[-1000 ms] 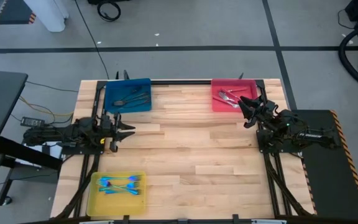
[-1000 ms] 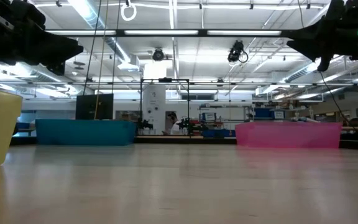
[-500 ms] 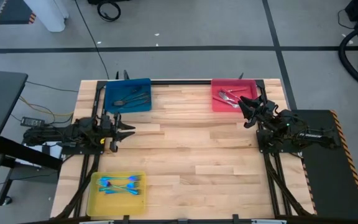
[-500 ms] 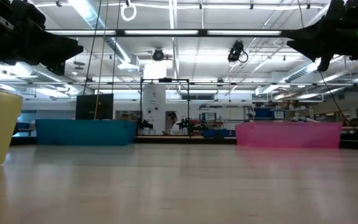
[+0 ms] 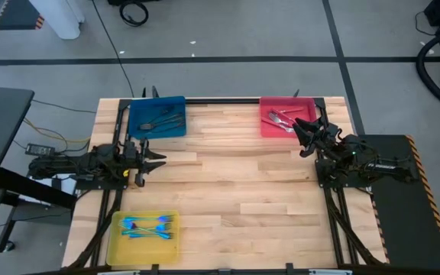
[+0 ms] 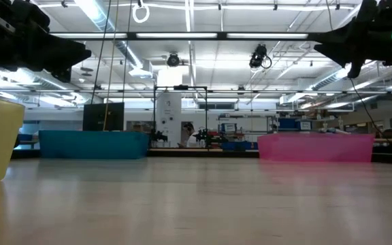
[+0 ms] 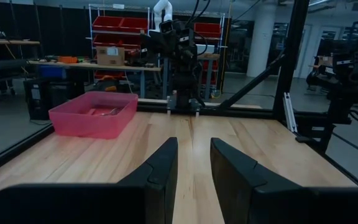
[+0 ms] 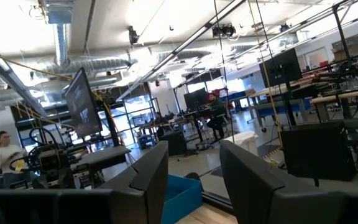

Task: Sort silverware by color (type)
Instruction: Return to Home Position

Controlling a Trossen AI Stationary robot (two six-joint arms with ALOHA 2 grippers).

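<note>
**Inspector A:** What do we enter for the silverware?

**Inspector B:** We find every piece in a tray. The pink forks (image 5: 281, 120) lie inside the pink tray (image 5: 267, 102), which we take as our reference. The dark grey utensils (image 5: 161, 121) lie in the blue tray (image 5: 140, 111), on the same edge of the counter (image 5: 235, 183) as the pink tray and well apart from it. The blue-teal utensils (image 5: 150, 225) lie in the yellow tray (image 5: 121, 248), at the corner diagonally opposite the pink tray.

**Inspector A:** And the tools?

**Inspector B:** The right tool (image 5: 299, 139) hangs just beside the pink tray's near corner with its fingers spread, and its own wrist view shows the gap. The left tool (image 5: 161, 159) waits across the counter, well apart from the pink tray, with its fingers likewise spread.

**Inspector A:** Do we have any readable writing?

**Inspector B:** There is a cardboard box (image 7: 109, 56) on the shelving beyond the pink tray. Any lettering on it is too small for us to read.

**Inspector A:** What differs from the earlier frames?

**Inspector B:** We detect no change. Both tools, all three trays and the pieces in them sit exactly where they sat one second and half a second ago.
</note>
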